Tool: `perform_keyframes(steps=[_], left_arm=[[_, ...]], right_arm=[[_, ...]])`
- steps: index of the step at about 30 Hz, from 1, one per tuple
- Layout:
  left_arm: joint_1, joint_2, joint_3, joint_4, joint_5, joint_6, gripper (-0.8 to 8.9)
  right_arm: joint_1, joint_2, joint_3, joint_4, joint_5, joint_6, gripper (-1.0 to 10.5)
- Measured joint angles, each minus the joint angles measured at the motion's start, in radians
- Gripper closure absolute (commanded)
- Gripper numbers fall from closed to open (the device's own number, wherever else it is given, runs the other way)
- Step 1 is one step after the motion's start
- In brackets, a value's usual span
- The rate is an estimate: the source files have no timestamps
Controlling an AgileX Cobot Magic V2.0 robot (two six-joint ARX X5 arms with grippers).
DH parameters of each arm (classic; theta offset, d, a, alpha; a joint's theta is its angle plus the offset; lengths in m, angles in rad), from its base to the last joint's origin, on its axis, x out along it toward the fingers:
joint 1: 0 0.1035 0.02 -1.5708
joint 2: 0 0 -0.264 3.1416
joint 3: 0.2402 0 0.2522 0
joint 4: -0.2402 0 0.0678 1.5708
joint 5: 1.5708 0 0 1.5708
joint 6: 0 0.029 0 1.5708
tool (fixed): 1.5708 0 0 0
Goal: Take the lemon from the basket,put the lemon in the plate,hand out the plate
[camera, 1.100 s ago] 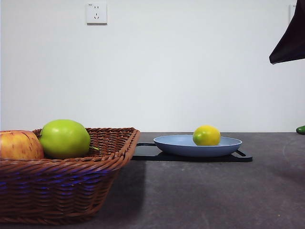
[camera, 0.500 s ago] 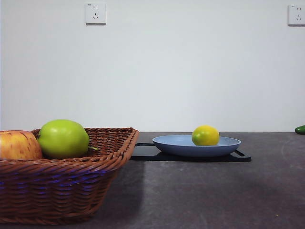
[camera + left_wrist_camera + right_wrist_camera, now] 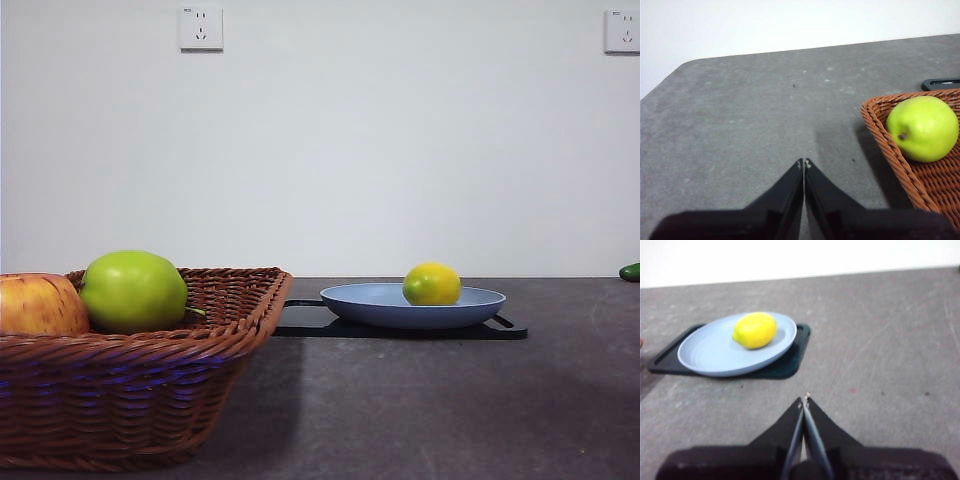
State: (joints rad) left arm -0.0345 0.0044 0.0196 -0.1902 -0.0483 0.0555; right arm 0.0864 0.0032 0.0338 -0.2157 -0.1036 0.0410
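Both grippers, left (image 3: 804,162) and right (image 3: 804,401), have withdrawn, jaws pressed together; lemon (image 3: 432,284) rests in plate (image 3: 380,305), handover remains.

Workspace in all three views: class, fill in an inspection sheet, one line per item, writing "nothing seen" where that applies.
Surface: dark grey table, speckled.
Job's things: lemon lies in the plate; plate sits on a black tray; basket stands apart from the tray.
Clutter: green apple and red apple in the basket; a green thing at the table's far edge.
Hands: left hand shut, beside the basket; right hand shut, short of the plate.
Cables: nothing seen.
Surroundings: white wall, two sockets.
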Motion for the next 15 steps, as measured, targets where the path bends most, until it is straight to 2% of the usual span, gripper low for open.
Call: perform_keyframes(steps=[15], left_arm=[[0.0, 0.0, 0.0, 0.0, 0.0, 0.0, 8.05]], right_arm=[[-0.007, 0.0, -0.013, 0.038, 0.002, -0.027, 9.4]])
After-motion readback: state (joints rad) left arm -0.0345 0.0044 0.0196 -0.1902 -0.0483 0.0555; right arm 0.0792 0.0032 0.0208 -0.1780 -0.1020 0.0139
